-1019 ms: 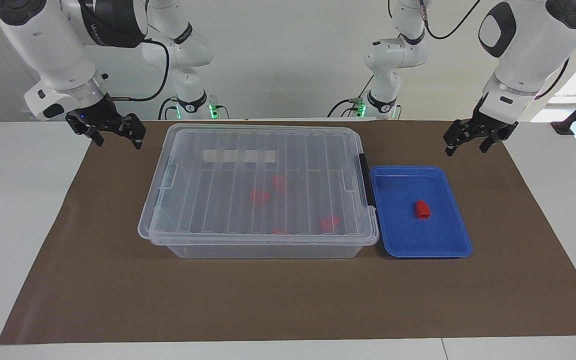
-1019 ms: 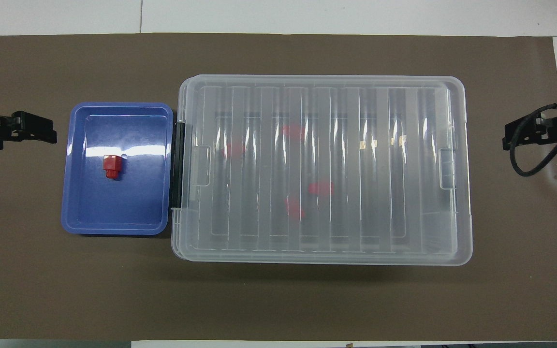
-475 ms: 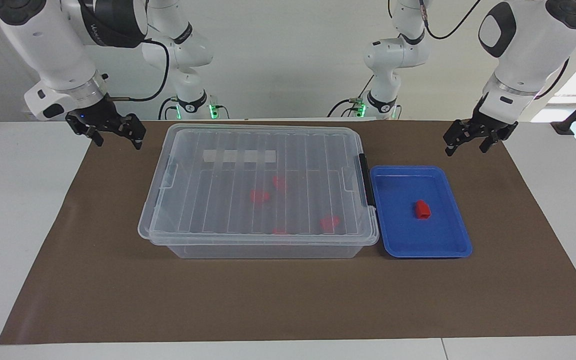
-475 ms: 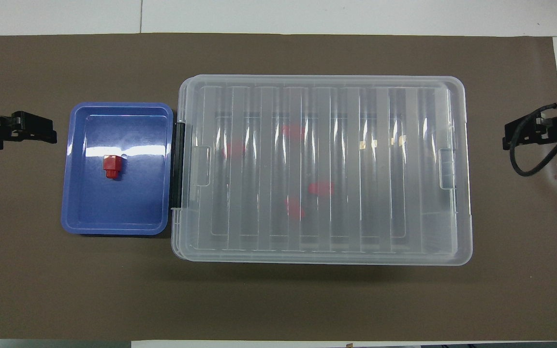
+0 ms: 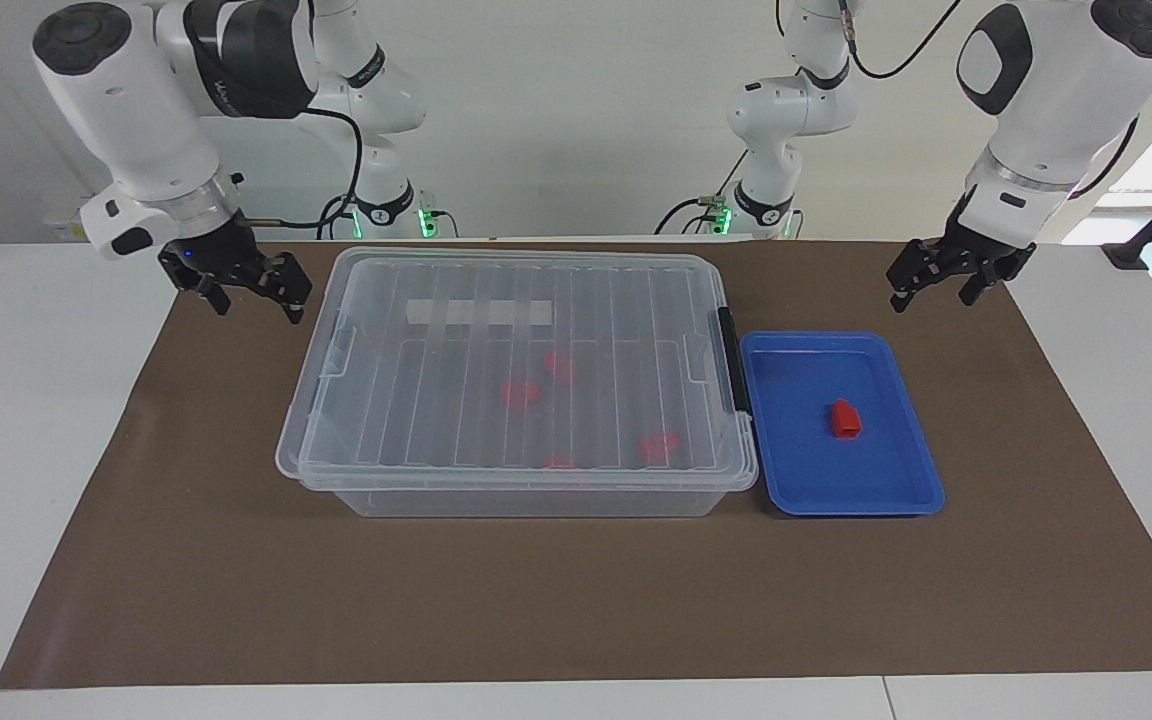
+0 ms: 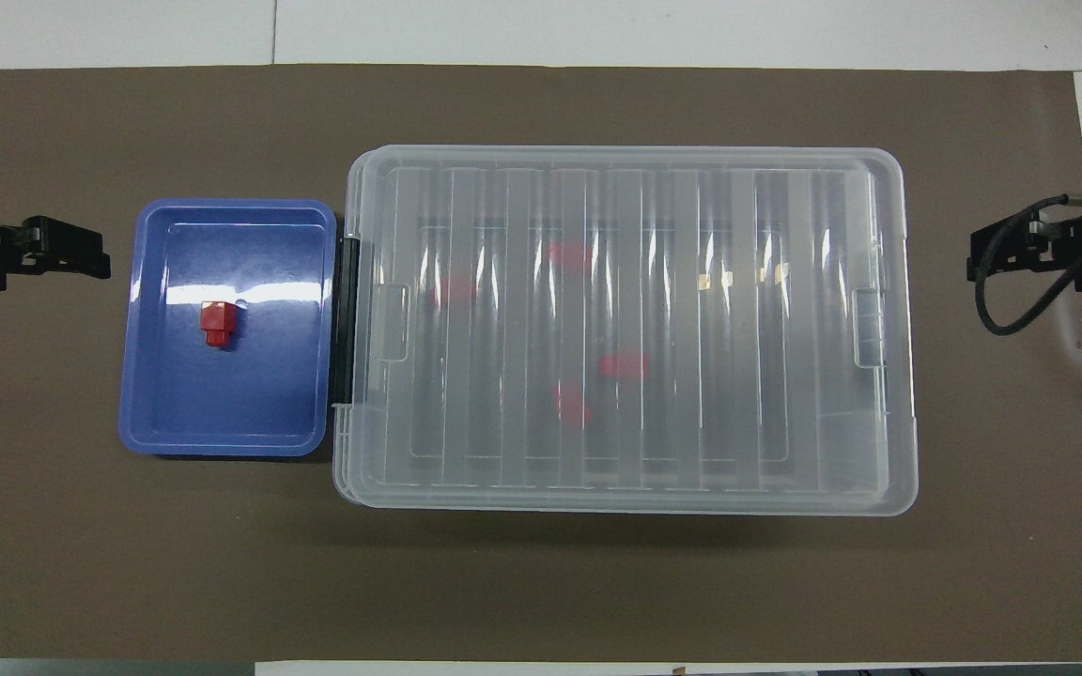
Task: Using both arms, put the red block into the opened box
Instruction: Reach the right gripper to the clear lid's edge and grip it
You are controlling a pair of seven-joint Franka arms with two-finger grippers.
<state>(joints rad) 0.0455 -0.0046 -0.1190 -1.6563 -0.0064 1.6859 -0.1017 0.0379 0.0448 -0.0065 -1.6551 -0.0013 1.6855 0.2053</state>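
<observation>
The box (image 5: 521,380) is seen with its lid (image 5: 526,355) closed, so the opening step is judged to be in hand: the right gripper (image 5: 248,295) is held spread just beside the box's end, nothing pinched. The left gripper (image 5: 934,287) waits spread, above the mat near the tray (image 5: 911,495), where the block (image 5: 844,419) lies below and inward of it. Next, the lid must be gripped and lifted before the block is fetched.

Red block (image 5: 844,419), blue tray (image 5: 911,500), clear ribbed box (image 5: 526,495), brown mat (image 5: 536,600).
</observation>
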